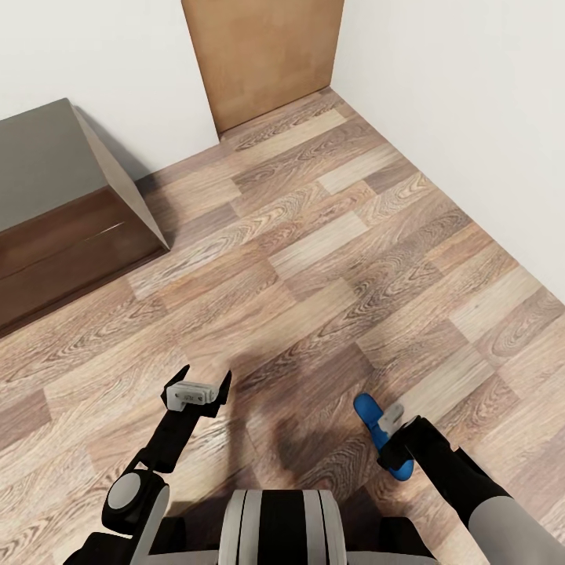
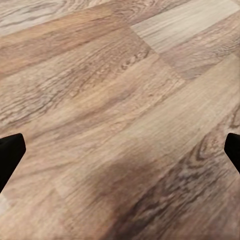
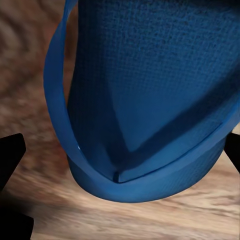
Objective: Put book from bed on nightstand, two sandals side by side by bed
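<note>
One bright blue sandal hangs low over the wood-plank floor at the lower right, with my right gripper's fingers wide apart, one on each side of it. In the right wrist view the sandal looms very close, its strap and sole rim clear, and a dark fingertip stands at each side. My left gripper is open and holds nothing, hovering over bare floor at the lower left; its two dark fingertips sit wide apart above the planks. The book, the bed and the other sandal are out of view.
A low dark brown wooden cabinet with drawer fronts stands at the left, cut off by the frame's edge. A brown wooden door sits in the far corner between white walls. The right wall runs close alongside.
</note>
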